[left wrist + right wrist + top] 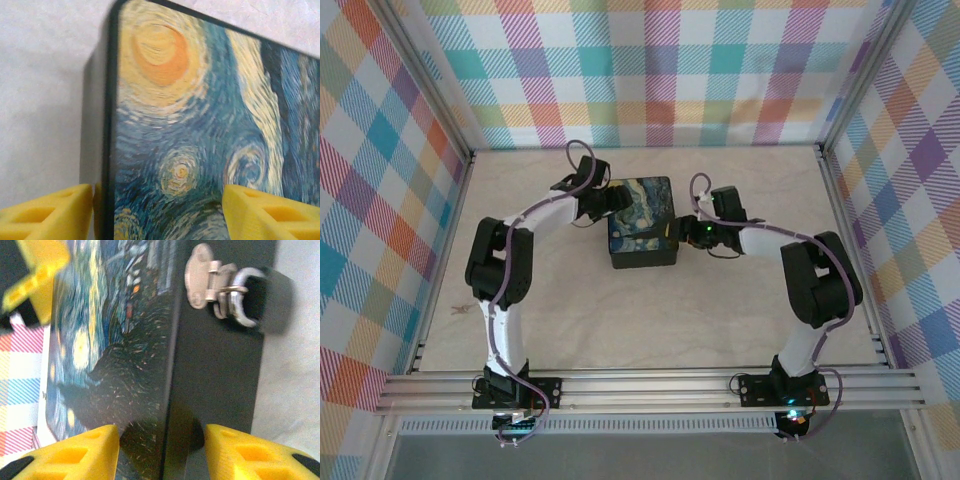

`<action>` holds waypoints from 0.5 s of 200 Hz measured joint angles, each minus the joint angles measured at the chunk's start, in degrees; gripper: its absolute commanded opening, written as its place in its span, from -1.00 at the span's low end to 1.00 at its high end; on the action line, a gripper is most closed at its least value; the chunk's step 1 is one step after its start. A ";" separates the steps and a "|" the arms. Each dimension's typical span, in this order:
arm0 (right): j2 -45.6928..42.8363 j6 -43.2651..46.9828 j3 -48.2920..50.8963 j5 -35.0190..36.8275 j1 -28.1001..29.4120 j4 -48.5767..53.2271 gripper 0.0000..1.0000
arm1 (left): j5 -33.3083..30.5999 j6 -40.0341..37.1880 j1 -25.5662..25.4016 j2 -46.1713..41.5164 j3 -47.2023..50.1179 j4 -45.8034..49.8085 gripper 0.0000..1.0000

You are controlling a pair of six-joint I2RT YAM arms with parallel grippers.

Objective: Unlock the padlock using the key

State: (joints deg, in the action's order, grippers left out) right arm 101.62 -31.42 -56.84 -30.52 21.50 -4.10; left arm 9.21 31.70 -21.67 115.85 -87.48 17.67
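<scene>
Pastel plaid walls (650, 70) enclose a beige tabletop (650, 320).

Box (642, 222): middle of your table (620, 330).
Padlock (267, 300): on the hasp (200, 275), box's right wall.
Left gripper (608, 200): at the box's far-left corner, straddling its edge.
Right gripper (685, 232): right of the box, near your padlock.

The black box (215, 370) has smooth, dark sides, and its blue and yellow swirly painted lid (200, 125) looks smooth too. The small dark padlock (274, 302) has a shiny silver metal loop. The pale desk (45, 75) looks matt and a bit rough.
</scene>
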 measured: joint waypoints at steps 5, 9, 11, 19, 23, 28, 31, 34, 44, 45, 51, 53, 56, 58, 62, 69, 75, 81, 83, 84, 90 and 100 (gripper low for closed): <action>-0.35 -0.63 0.35 0.15 0.94 -0.07 -0.01 | 0.00 -0.22 0.00 1.01 -1.44 0.31 0.42; -0.57 -1.03 0.61 0.35 1.64 -0.13 0.00 | 0.00 -0.28 0.00 1.68 -2.54 0.50 0.43; -0.66 -1.36 0.74 0.46 2.25 -0.20 0.00 | -0.02 -0.44 0.00 2.12 -3.17 0.46 0.44; -0.87 -2.56 0.92 1.09 4.44 -0.24 0.03 | 0.00 -1.07 0.00 3.63 -5.29 0.48 0.46; -0.87 -3.02 0.92 1.42 5.70 -0.24 0.06 | -0.11 -1.29 0.00 4.37 -6.51 0.55 0.47; -0.87 -3.87 0.92 1.64 7.39 -0.35 0.07 | -0.13 -1.57 0.02 5.33 -7.96 0.59 0.48; -0.85 -4.35 0.90 1.70 8.33 -0.42 0.08 | -0.13 -1.77 0.02 5.84 -8.81 0.61 0.49; -0.83 -4.79 0.81 1.75 9.22 -0.44 0.09 | -0.07 -1.81 0.02 6.34 -9.64 0.68 0.50; -0.35 -5.88 -0.02 1.60 12.11 -0.59 0.10 | 0.37 -2.27 -0.15 7.72 -12.31 1.11 0.53; -0.22 -6.16 -0.22 1.55 12.44 -0.59 0.11 | 0.39 -2.34 -0.17 7.78 -12.48 1.16 0.53; 0.42 -6.82 -1.03 1.49 13.75 -0.94 0.11 | 0.83 -2.47 -0.46 8.22 -13.68 1.86 0.54; 0.66 -7.02 -1.31 1.46 14.23 -1.07 0.11 | 0.90 -2.73 -0.59 8.22 -13.97 2.19 0.55; 0.94 -7.19 -1.75 1.40 14.82 -1.14 0.12 | 1.03 -2.67 -0.81 8.28 -14.32 2.51 0.56; 1.03 -7.23 -1.95 1.31 15.08 -1.16 0.12 | 0.98 -2.89 -0.98 8.28 -14.56 2.93 0.57; 1.27 -7.41 -2.43 1.20 15.67 -1.03 0.13 | 1.05 -3.04 -1.33 8.26 -15.04 3.52 0.58; 1.33 -7.39 -2.80 1.11 16.04 -0.81 0.15 | 1.01 -3.56 -1.75 8.15 -15.63 4.39 0.61; 1.29 -7.15 -3.19 1.11 16.02 0.00 0.18 | 0.79 -4.15 -1.92 7.85 -15.82 5.01 0.62; 1.09 -6.80 -3.61 1.16 15.65 1.11 0.20 | 0.44 -4.74 -1.97 7.41 -15.82 5.57 0.63; 1.05 -6.69 -3.69 1.16 15.54 1.46 0.20 | 0.37 -4.81 -2.01 7.26 -15.82 5.88 0.64; 1.01 -6.62 -3.72 1.20 15.47 1.62 0.21 | 0.35 -4.85 -2.01 7.17 -15.80 5.99 0.64; 0.50 -5.75 -3.93 1.68 14.93 2.84 0.22 | 0.20 -5.31 -2.03 6.45 -15.43 6.60 0.65; -0.79 -4.28 -4.20 2.54 13.70 4.98 0.25 | 0.02 -5.92 -1.60 4.61 -13.92 7.65 0.66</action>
State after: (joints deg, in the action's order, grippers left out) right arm 100.84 -35.70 -61.04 -27.99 35.20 0.89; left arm 9.23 25.78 -23.27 120.46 -101.41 25.32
